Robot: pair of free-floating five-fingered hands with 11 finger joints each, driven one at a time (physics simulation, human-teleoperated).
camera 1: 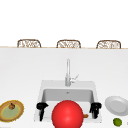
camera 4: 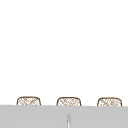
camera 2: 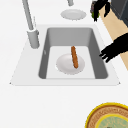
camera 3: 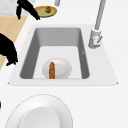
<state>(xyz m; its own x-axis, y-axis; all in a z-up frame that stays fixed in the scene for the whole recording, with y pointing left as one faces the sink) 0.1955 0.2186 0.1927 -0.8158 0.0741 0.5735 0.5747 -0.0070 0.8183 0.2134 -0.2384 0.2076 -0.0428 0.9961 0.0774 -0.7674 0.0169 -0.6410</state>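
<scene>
A brown sausage [camera 2: 74, 57] lies across a small white plate [camera 2: 65, 67] on the floor of the sink [camera 2: 105, 79]; the same sausage [camera 3: 51, 70] and plate [camera 3: 62, 67] show in the right side view. My left hand [camera 1: 41, 108] hangs over the sink's front left corner, fingers pointing down and relaxed, holding nothing. My right hand [camera 1: 95, 108] hangs the same way over the front right corner, also empty. A big red ball [camera 1: 67, 114] sits between the two hands in the front view and covers the basin's front. In the left side view the left hand [camera 2: 113, 50] is the nearer one.
The faucet [camera 1: 67, 72] stands behind the basin. On the counter to the right are a white plate [camera 1: 116, 105] and a green lime [camera 1: 117, 121]. A yellow-rimmed plate [camera 1: 11, 110] holding a brown item sits at the left. Wicker chair backs [camera 1: 68, 44] line the far edge.
</scene>
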